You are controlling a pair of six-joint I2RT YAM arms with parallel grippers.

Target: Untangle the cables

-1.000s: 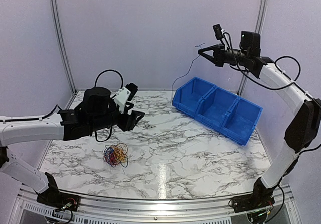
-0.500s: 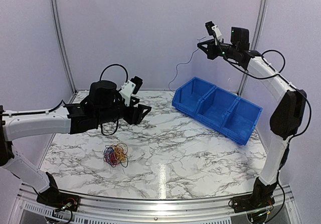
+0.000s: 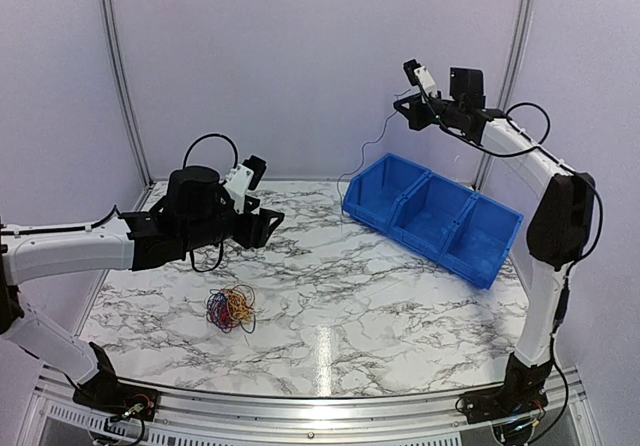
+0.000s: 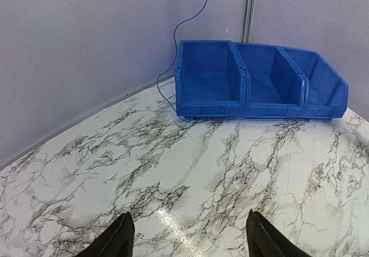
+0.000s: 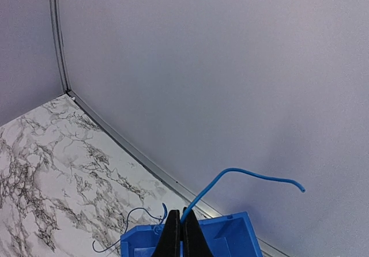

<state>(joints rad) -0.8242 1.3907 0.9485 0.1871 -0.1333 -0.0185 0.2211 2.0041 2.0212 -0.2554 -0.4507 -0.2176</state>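
High over the back of the table [image 3: 400,306]: right gripper [image 5: 177,229], jaws clenched on one blue cable [image 5: 230,175], which hangs down past the left end of the blue bin [image 3: 435,216]. Lower left: left gripper [image 4: 187,237], jaws spread wide, holding and touching nothing. Tabletop, near side: other cables [image 3: 230,308], one bunched red, blue and yellow tangle, well apart from both grippers.

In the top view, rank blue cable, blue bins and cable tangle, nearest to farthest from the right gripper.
1. blue cable: pinched in the right gripper, high at right.
2. blue bins: below it, at back right.
3. cable tangle: far off, front left.
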